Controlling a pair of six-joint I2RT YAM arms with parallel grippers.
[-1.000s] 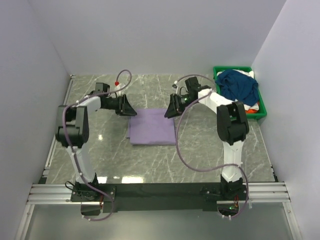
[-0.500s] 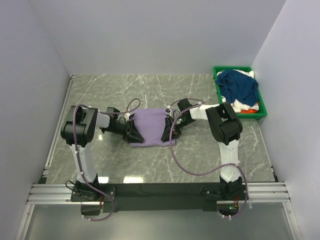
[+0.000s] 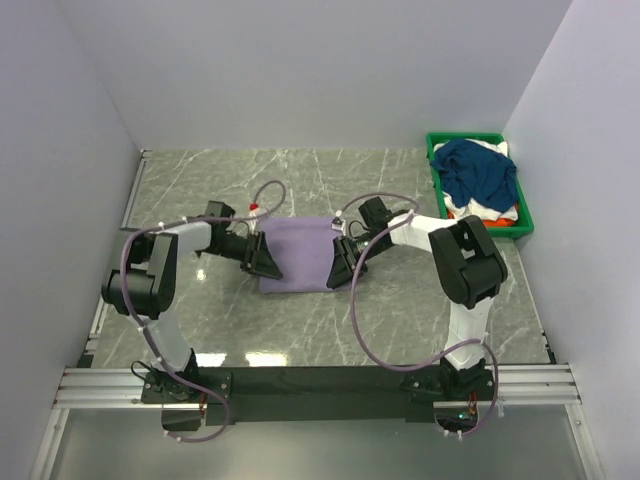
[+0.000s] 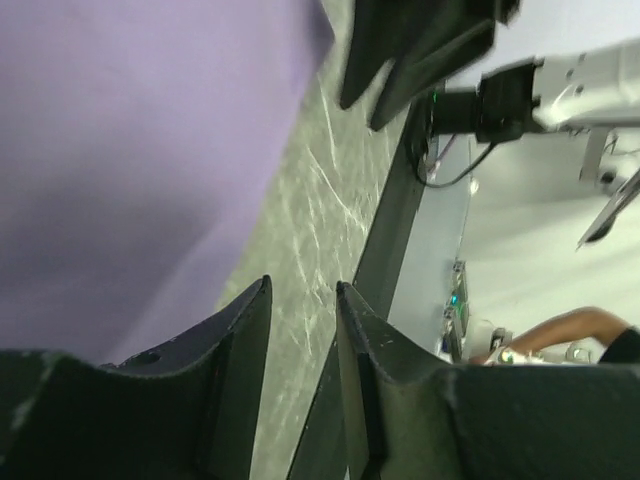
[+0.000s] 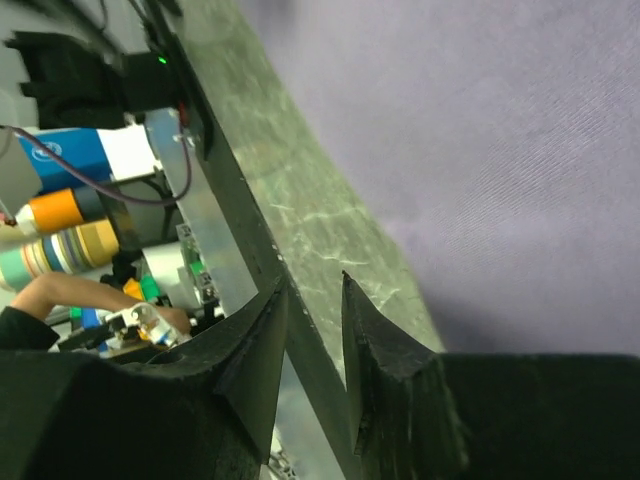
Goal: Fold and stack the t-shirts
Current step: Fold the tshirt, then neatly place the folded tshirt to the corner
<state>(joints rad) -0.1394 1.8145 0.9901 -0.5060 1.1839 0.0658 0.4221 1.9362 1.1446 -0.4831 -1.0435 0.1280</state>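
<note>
The folded lavender t-shirt [image 3: 298, 252] lies flat on the marble table [image 3: 200, 320] between the two arms. My left gripper [image 3: 262, 262] sits low at the shirt's left edge, its jaws a little apart with nothing between them; the left wrist view shows my left gripper [image 4: 300, 285] over bare table beside the lavender cloth [image 4: 130, 150]. At the shirt's right edge my right gripper [image 3: 340, 265] is also open and empty. In the right wrist view my right gripper [image 5: 315, 280] hangs over table next to the cloth [image 5: 500, 130]. A navy t-shirt [image 3: 478, 170] lies in the bin.
The green bin [image 3: 465, 137] stands at the far right, holding the navy shirt over white [image 3: 490, 210] and orange [image 3: 452, 212] garments. Grey walls close in the left, back and right sides. A black rail [image 3: 320, 380] runs along the near edge.
Both grippers came down from the shirt's far corners to its side edges near the front. The shirt looks slightly narrower. The right jaws closed in a little.
</note>
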